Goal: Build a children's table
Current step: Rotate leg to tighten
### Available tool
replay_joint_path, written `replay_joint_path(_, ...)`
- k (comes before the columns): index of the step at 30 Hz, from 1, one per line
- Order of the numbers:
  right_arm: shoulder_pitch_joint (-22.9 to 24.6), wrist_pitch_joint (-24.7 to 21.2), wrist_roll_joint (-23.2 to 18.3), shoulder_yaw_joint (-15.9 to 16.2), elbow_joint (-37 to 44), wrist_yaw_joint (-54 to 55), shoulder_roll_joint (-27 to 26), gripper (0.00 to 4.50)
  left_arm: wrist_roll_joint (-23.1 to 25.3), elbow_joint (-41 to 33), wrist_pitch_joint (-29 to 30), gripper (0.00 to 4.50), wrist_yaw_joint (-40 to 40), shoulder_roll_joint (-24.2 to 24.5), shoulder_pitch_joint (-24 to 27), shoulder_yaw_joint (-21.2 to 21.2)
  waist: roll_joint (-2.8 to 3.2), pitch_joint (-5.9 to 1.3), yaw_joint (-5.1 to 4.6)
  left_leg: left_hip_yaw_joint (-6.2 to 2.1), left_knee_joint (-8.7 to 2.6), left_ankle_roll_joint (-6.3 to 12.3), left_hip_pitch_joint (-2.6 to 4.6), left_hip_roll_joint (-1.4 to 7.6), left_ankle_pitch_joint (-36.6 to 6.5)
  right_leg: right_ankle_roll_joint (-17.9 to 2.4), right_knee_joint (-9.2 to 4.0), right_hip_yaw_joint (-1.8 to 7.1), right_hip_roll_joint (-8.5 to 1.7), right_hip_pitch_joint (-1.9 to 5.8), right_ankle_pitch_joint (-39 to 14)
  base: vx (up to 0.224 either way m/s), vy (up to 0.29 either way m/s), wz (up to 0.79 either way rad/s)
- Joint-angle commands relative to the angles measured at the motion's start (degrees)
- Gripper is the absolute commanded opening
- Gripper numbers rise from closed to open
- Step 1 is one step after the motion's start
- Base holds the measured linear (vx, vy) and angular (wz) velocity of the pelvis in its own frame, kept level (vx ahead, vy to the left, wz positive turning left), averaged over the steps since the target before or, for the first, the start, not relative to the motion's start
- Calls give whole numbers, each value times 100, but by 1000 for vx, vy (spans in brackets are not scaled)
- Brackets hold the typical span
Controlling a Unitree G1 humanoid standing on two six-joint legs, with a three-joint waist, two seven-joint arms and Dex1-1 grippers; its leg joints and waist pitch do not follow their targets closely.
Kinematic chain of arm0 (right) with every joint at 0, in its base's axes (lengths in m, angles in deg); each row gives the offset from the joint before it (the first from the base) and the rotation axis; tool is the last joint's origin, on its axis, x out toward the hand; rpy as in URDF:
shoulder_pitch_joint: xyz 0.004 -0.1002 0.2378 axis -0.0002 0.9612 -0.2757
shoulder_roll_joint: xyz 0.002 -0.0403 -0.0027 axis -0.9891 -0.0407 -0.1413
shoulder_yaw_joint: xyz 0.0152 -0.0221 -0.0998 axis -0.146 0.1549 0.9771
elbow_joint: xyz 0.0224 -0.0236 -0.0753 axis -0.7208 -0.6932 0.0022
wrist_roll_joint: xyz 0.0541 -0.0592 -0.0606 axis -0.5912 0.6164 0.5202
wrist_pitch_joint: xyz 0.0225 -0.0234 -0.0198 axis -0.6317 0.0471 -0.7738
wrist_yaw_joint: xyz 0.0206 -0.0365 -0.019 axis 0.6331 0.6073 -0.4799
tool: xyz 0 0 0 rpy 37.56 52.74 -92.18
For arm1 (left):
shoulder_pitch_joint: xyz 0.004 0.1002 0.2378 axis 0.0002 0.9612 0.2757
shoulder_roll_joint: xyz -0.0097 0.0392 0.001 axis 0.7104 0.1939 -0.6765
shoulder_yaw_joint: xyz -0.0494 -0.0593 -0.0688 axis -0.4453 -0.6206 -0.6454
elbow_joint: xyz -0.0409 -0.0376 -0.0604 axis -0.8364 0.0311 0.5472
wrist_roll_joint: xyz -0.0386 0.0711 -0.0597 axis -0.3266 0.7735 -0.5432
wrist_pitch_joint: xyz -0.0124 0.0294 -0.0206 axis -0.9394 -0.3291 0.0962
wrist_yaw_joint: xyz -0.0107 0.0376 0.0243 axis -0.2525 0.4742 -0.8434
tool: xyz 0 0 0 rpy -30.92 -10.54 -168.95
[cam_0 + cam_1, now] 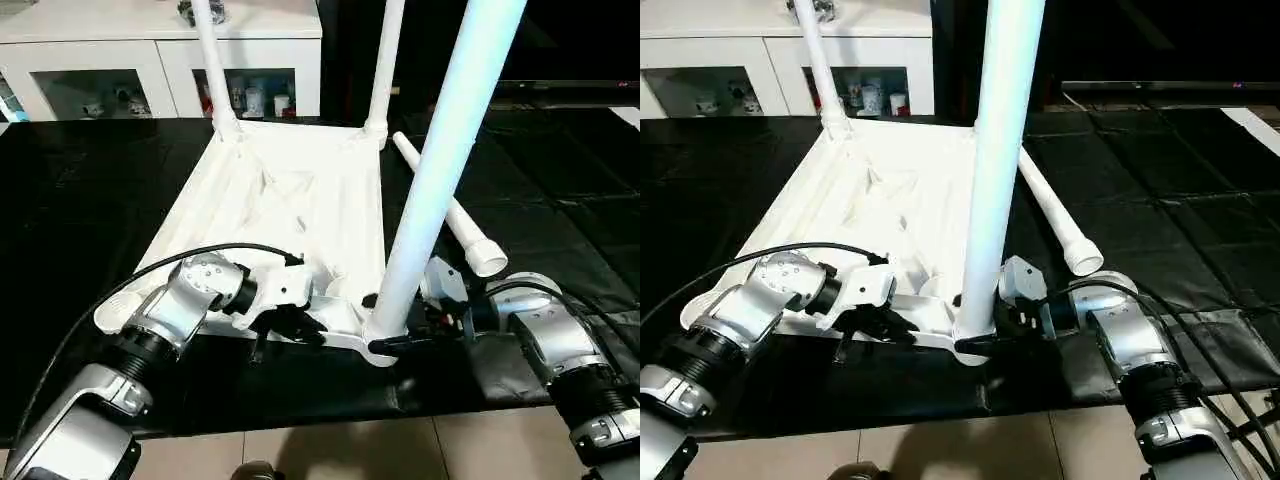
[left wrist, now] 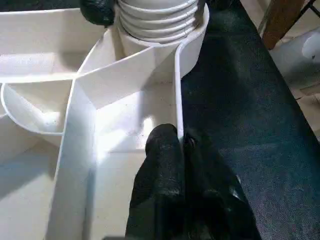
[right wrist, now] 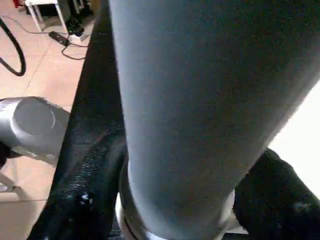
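The left gripper pinches the rim of the upturned tabletop on the black mat. The right gripper straddles the near leg at its socket, fingers apart; better to close squarely and twist without tilting.

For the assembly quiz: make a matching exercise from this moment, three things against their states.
Things:
1. near-corner leg
2. loose leg
3. left gripper

States:
A. lying on the black mat beside the tabletop
B. standing upright in a corner socket
C. shut on the tabletop's rim

Pairs: 1-B, 2-A, 3-C
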Motion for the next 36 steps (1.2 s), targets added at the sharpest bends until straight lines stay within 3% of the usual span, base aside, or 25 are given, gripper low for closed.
replay_joint_path(1,-57,-28,-66,0,-32,-53,66,294,39,1,-101,0,241,3,-68,140,-62,-462,-22,-115,-371,432,61,379,-929,-982,-409,377,-518,306,-1691,0,0,0)
replay_joint_path(9,52,-265,-182,-104,21,151,-102,264,26,107,314,0,-123,-118,-116,-29,-53,-455,-19,-119,-376,419,64,383,-957,-1016,-412,374,-511,308,-1692,0,0,0)
replay_joint_path(10,13,-729,-55,-93,23,599,-233,264,-94,127,626,0,-521,-265,-180,-279,-49,-444,-27,-120,-383,383,70,379,-1037,-994,-426,371,-508,308,-1822,0,0,0)
replay_joint_path(12,-12,-958,7,-104,22,879,-333,263,-162,123,819,0,-792,-361,-215,-435,-57,-427,-48,-126,-391,284,83,367,-1161,-915,-467,365,-519,307,-2130,0,0,0)
replay_joint_path(15,-171,-1418,236,-209,-180,2045,-784,263,-264,54,1395,0,-1625,-607,-323,-828,-67,-395,-183,-170,-423,56,61,325,-1392,-638,-546,308,-532,333,-2817,0,0,0)
replay_joint_path(17,-305,-1661,177,-374,-334,2746,-1196,263,-343,-14,1818,0,-2176,-792,-382,-1096,-65,-392,-290,-198,-440,-2,6,316,-1400,-503,-559,279,-533,361,-2912,0,0,0)
replay_joint_path(19,-450,-1740,202,-474,-545,3296,-1463,262,-356,-83,2048,0,-2502,-910,-397,-1235,-57,-398,-365,-201,-411,-1,20,280,-1499,-386,-631,251,-546,355,-3089,0,0,0)
replay_joint_path(21,-621,-1778,271,-560,-815,3875,-1704,262,-328,-159,2226,0,-2807,-1023,-402,-1342,-64,-409,-438,-219,-418,1,-23,279,-1346,-464,-596,245,-541,376,-2848,0,0,0)
replay_joint_path(22,-873,-1856,266,-751,-1188,4632,-2044,262,-287,-296,2528,0,-3273,-1228,-407,-1515,-56,-416,-466,-221,-422,3,-28,286,-1300,-501,-573,249,-543,376,-2727,0,0,0)
replay_joint_path(23,-966,-1879,252,-826,-1306,4878,-2160,262,-265,-363,2633,0,-3442,-1322,-410,-1572,-50,-423,-515,-230,-419,-21,-18,286,-1281,-584,-554,248,-533,366,-2588,0,0,0)
replay_joint_path(26,-1167,-1904,417,-870,-1534,5330,-2375,262,-257,-555,2853,0,-3863,-1594,-426,-1680,-67,-441,-535,-181,-388,101,24,280,-1094,-804,-521,304,-516,330,-2073,0,0,0)
replay_joint_path(29,-1204,-1849,458,-860,-1572,5231,-2466,262,-238,-695,2961,0,-3967,-1724,-399,-1634,-77,-494,-489,-134,-333,420,15,275,-575,-1164,-388,339,-494,336,-1051,36,-6,3)
replay_joint_path(30,-1168,-1876,469,-857,-1492,5190,-2489,262,-212,-722,2978,0,-3969,-1743,-380,-1588,-76,-492,-486,-131,-329,477,-2,269,-511,-1191,-377,338,-489,343,-956,55,-14,5)
replay_joint_path(31,-1157,-1883,473,-853,-1470,5181,-2492,318,-207,-724,2976,0,-3964,-1745,-375,-1576,-72,-517,-445,-132,-314,569,-17,262,-334,-1217,-339,334,-485,363,-719,0,0,0)
replay_joint_path(33,-1110,-1912,439,-868,-1395,5157,-2497,332,-171,-714,2931,0,-3921,-1727,-354,-1498,-53,-527,-405,-134,-303,686,-12,276,-137,-1278,-297,334,-472,341,-416,0,0,0)
replay_joint_path(36,-1112,-1781,405,-949,-1446,5196,-2486,359,-131,-775,2962,0,-3831,-1659,-297,-1383,-42,-499,-398,-129,-320,663,2,290,-360,-1279,-341,326,-477,333,-658,0,0,0)
